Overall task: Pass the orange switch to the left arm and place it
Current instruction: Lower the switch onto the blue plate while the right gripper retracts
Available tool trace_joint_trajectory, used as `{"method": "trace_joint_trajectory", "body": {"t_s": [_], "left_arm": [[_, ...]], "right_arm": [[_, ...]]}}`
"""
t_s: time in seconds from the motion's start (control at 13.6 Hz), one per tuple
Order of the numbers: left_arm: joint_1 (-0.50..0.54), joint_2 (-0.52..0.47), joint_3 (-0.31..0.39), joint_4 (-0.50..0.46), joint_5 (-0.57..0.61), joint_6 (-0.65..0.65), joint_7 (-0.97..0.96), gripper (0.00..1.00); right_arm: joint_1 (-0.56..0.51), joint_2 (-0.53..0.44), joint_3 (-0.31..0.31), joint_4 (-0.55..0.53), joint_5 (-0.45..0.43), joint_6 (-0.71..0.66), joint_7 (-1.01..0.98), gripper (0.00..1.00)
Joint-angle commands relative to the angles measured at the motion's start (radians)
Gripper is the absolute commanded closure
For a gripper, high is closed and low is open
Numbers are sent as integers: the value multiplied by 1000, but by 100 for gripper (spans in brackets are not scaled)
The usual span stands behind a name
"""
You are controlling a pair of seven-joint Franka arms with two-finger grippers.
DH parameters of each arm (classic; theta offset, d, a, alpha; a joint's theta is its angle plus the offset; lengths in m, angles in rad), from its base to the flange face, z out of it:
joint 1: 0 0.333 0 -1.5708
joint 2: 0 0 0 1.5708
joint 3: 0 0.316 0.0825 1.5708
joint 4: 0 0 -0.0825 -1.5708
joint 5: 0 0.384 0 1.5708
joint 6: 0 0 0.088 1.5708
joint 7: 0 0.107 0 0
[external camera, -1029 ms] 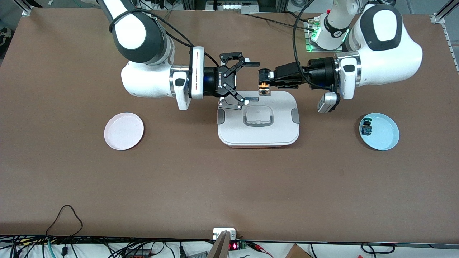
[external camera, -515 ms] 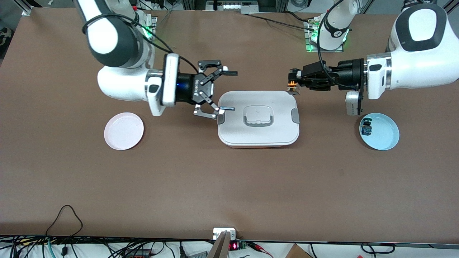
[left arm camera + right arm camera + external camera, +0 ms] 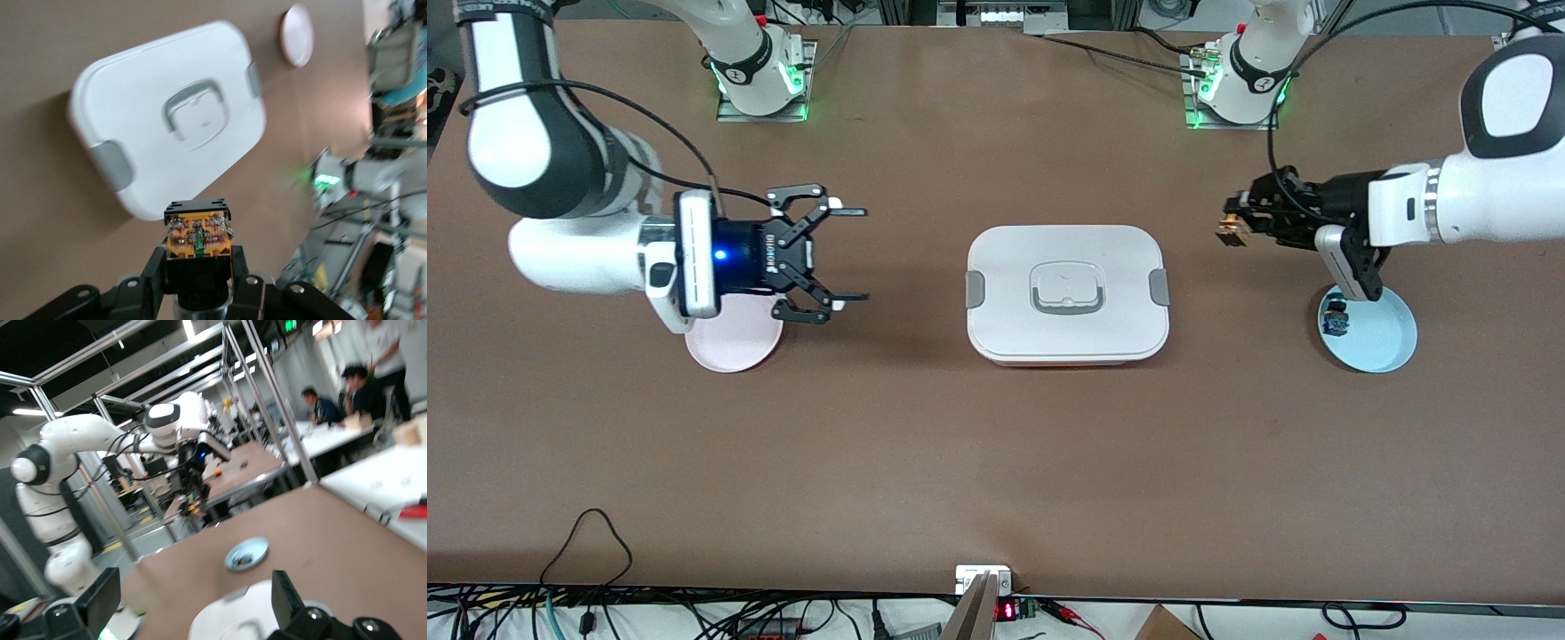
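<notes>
The orange switch (image 3: 1232, 232) is up in the air, clamped in my left gripper (image 3: 1247, 222), over bare table between the box (image 3: 1067, 333) and the blue plate (image 3: 1392, 342). The left wrist view has the orange switch (image 3: 198, 235) with its terminals showing, pinched in the left gripper (image 3: 198, 263), and the white box (image 3: 167, 127) lying below. My right gripper (image 3: 863, 254) stands open and holds nothing, over the table beside the pink plate (image 3: 729, 351). Its wide-apart fingers frame the left gripper in the right wrist view, with the box (image 3: 233, 620) just ahead.
A blue switch (image 3: 1336, 318) lies on the blue plate at the left arm's end. The pink plate (image 3: 297, 35) lies bare at the right arm's end, partly under the right wrist. Both arm bases (image 3: 758, 67) stand along the table's edge farthest from the front camera.
Both arms have drawn apart from over the box. The left gripper carried the orange switch toward the blue plate, and the open right gripper went toward the pink plate.
</notes>
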Motion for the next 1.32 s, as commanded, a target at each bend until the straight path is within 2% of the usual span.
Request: {"method": "trace_joint_trajectory", "body": {"t_s": [0.0,0.22,0.37,0.51,0.66,0.81,0.96,1.1,1.25], "left_arm": [[7,14,-11,16,211,-24,138,76],[16,25,-11,8,441,-22,282,76],[36,42,-11,2,628,-13,376,77],[102,82,-11,-3,734,40,520,76],[189,125,-11,-61,813,202,659,76],[276,168,-11,-145,854,436,825,76],[342,229,-11,-184,879,616,974,76],[364,278,-11,-198,891,735,1104,76],[401,306,-11,-242,891,850,1186,76]], "right_arm": [[4,-23,-40,-12,-119,-85,226,0],[5,-24,-77,-11,-234,-97,513,0],[5,-31,-77,8,-383,-82,687,0],[8,-31,-77,12,-527,-26,831,0],[15,-31,-76,12,-659,16,1004,0],[13,-31,-76,15,-799,5,1214,0],[24,-31,-63,50,-1019,-11,1375,0],[35,-29,-51,90,-1203,-66,1475,0],[41,-28,-50,133,-1332,-119,1487,0]]}}
